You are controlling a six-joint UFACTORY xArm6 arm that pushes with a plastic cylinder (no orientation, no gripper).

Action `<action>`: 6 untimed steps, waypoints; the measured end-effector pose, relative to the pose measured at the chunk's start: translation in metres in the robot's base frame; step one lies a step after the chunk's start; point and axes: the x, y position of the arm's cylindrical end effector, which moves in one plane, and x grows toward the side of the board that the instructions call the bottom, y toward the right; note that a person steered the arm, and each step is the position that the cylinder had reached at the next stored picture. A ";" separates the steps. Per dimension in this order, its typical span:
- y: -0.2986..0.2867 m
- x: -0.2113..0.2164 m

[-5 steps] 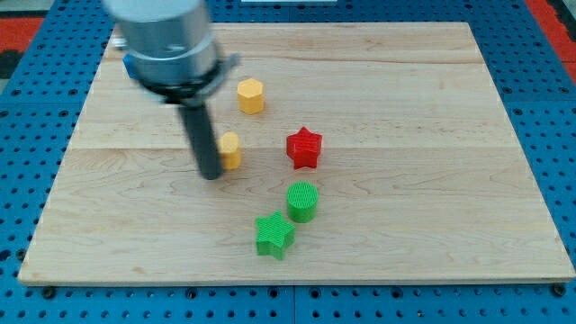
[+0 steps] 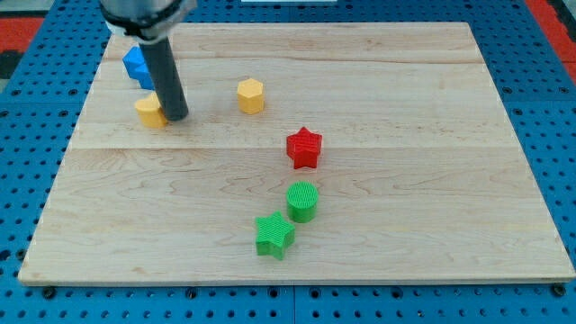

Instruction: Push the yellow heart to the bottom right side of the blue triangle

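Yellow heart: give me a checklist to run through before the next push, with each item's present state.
1. My tip touches the yellow heart, on its right side in the view: ok.
2. Yellow heart sits below the blue triangle: ok.
3. Yellow heart is to the bottom right of the blue triangle: not ok, it looks straight below.
4. Heart and triangle are apart: cannot tell, the rod hides the gap.
5. Yellow hexagon is out of the way: ok.

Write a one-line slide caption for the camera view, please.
My tip touches the right side of the yellow heart, just below the blue triangle on the wooden board.
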 end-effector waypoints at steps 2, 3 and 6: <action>-0.001 0.049; -0.073 0.049; 0.047 0.032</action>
